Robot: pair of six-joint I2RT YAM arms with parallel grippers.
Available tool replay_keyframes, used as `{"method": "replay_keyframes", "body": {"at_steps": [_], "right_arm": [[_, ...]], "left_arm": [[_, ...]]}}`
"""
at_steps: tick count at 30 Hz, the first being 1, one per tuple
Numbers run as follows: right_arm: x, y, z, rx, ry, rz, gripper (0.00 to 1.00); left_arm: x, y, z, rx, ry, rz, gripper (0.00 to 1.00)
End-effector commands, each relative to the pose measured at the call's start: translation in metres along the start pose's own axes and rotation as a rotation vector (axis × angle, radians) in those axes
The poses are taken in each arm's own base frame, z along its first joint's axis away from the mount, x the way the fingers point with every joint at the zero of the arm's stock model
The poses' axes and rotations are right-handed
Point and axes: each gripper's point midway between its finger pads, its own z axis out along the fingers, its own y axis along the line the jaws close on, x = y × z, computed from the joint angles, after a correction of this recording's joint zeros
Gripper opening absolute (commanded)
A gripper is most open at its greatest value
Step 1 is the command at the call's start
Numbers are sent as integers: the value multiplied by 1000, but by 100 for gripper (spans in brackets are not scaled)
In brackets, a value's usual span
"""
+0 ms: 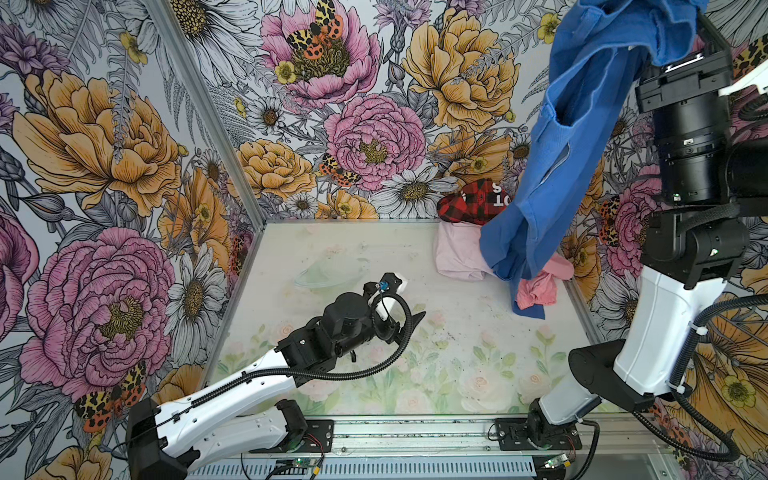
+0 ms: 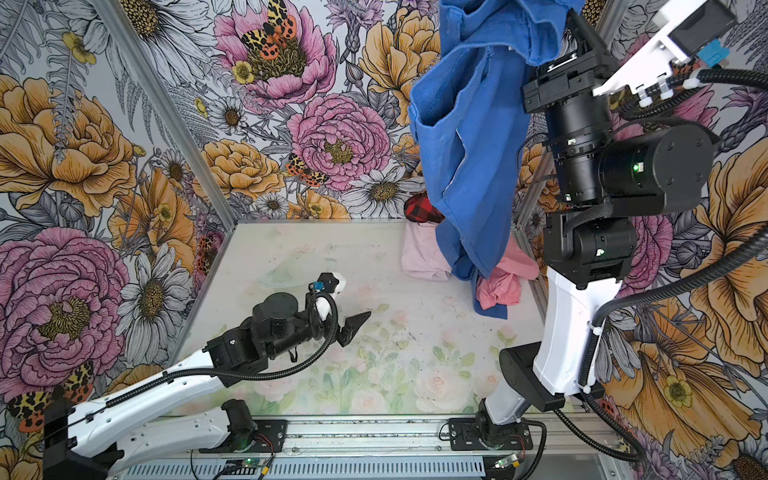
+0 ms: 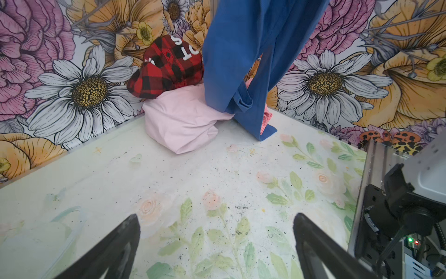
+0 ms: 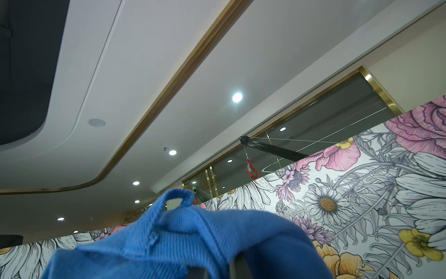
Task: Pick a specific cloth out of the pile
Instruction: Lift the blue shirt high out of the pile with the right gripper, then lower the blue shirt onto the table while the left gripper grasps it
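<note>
The right jaws, hidden under fabric, are clamped on the cloth (image 1: 590, 124) and hold it high at the far right of the table (image 1: 332, 257), probably to peel it off the pile (image 3: 183, 120) below. Its lowest corner seems to touch the table, and a salmon garment (image 1: 536, 291) is caught in its folds. The left jaws are spread wide and empty, well above mid-table. The plaid garment (image 3: 169, 67) tops the pile, and its white letters read only "S" and "OT".
</note>
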Motion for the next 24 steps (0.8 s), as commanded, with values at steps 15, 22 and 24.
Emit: {"method": "replay_keyframes", "body": {"at_steps": [15, 22, 24], "right_arm": [[293, -179, -286, 777, 695, 110, 0], [358, -195, -379, 910, 924, 91, 0], [368, -194, -398, 935, 1012, 85, 2]], "left_arm": [[-10, -31, 16, 150, -58, 107, 99], [15, -31, 32, 149, 69, 101, 99], [20, -37, 45, 173, 113, 77, 99]]}}
